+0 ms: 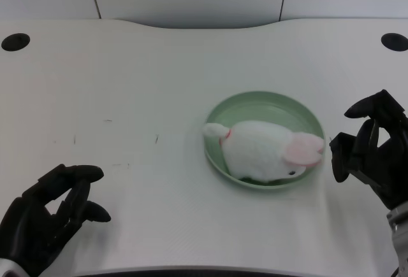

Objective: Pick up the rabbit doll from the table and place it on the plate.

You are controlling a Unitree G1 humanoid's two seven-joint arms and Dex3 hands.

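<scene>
Rabbit doll [264, 151] lying on green plate [306, 114], well apart from left hand [44, 216]. Left hand empty, fingers apart, low over counter [127, 79].

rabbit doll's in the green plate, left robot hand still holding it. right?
Not quite. The rabbit doll does lie in the green plate, but the head view shows the left robot hand empty, well off at the table's near left edge.
</scene>
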